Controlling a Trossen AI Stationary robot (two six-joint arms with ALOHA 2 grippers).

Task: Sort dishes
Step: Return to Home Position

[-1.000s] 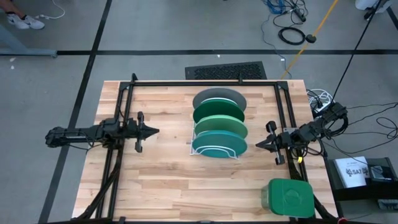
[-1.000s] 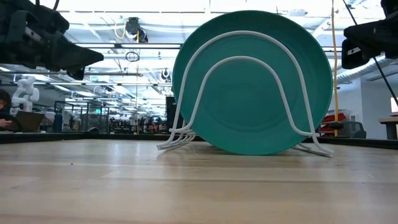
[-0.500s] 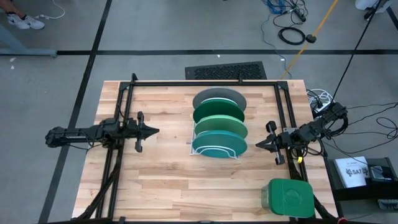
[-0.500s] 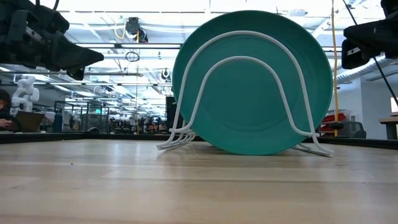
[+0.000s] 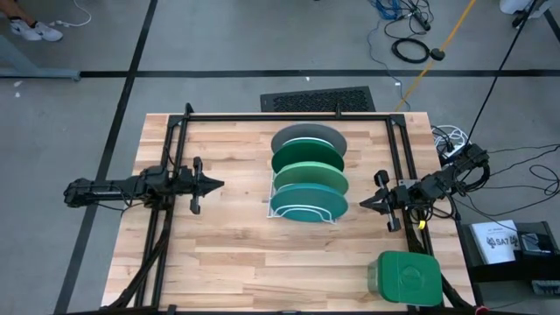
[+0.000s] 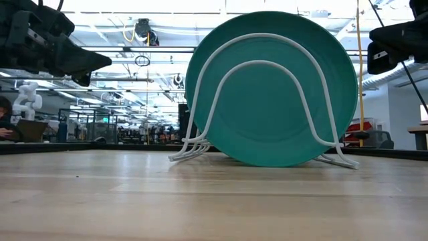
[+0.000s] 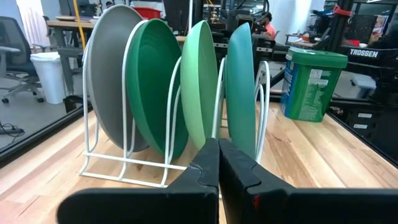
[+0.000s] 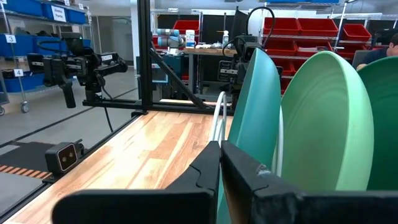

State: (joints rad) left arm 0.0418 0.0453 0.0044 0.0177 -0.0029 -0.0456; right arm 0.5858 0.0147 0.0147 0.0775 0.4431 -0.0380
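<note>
My left gripper (image 5: 217,185) hangs at nine o'clock of the white wire rack (image 6: 189,151) and my right gripper (image 5: 364,203) at three. Both are pinched narrow on nothing. Four plates stand on edge in the rack: grey plate (image 5: 308,134) at twelve, then dark green plate (image 5: 308,158), light green plate (image 5: 311,178), and teal plate (image 5: 308,203) at six. A green lidded container (image 5: 408,278) sits at the table's (image 5: 227,262) five o'clock.

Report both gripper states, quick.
Left gripper: closed, empty, left of the rack.
Right gripper: closed, empty, right of the rack.
</note>
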